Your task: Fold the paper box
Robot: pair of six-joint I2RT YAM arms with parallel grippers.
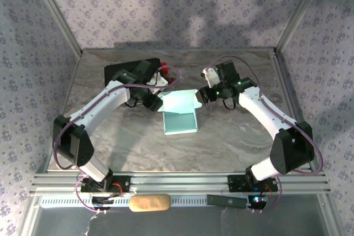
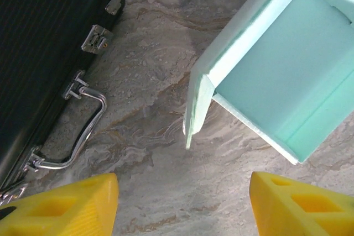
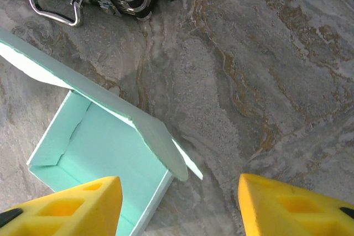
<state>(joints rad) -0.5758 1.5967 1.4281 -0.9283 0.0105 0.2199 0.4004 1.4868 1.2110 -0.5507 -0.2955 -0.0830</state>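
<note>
Now the paper box [image 1: 181, 117] is set on the table [image 1: 238, 147], lid up, and the left gripper [image 1: 151, 99] and right gripper [image 1: 203, 95] are held open and empty beside it, probably so flaps can be pushed.

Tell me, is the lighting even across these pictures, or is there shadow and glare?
Top external: broad soft shadows mottle the back wall. Left wrist: glints on the metal handle of the black case. Right wrist: the flap edge of the paper box washes out bright.
</note>
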